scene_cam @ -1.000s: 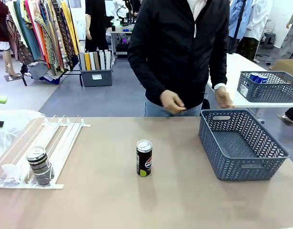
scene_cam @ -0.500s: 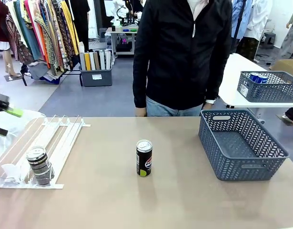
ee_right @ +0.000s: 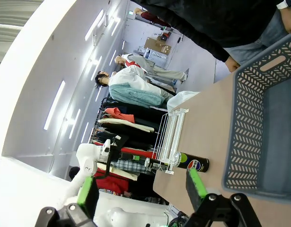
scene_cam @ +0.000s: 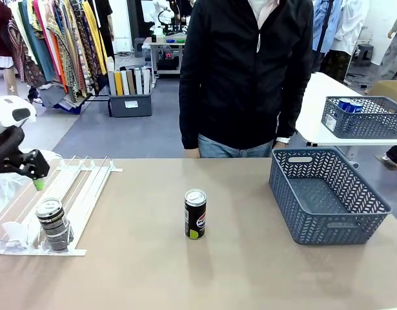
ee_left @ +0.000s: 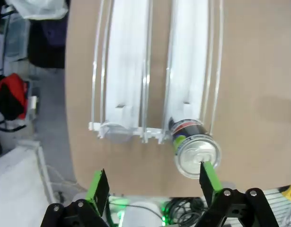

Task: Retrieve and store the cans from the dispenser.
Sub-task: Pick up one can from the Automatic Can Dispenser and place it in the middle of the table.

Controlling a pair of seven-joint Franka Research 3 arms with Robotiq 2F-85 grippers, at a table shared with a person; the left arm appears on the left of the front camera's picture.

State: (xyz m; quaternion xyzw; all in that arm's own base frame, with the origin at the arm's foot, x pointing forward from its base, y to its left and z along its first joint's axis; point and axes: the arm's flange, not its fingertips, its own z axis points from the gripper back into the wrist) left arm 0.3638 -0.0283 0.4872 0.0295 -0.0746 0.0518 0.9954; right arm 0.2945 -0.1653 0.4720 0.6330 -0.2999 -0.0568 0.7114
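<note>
Left gripper [scene_cam: 16,185] has swung in from the left edge and now hangs above the left side of the dispenser [scene_cam: 88,184]. A second ago only a green pad tip showed there. The person [scene_cam: 243,77], well right of the dispenser, has pulled both hands back from the table edge, arms now down at the sides.

so the right gripper [ee_right: 141,188] has its green pads spread wide, and past them a tan table [ee_right: 202,127] holds a dark grey lattice plastic basket [ee_right: 251,118], a slim black logo can [ee_right: 193,164] and a white plastic rack [ee_right: 172,132]
</note>
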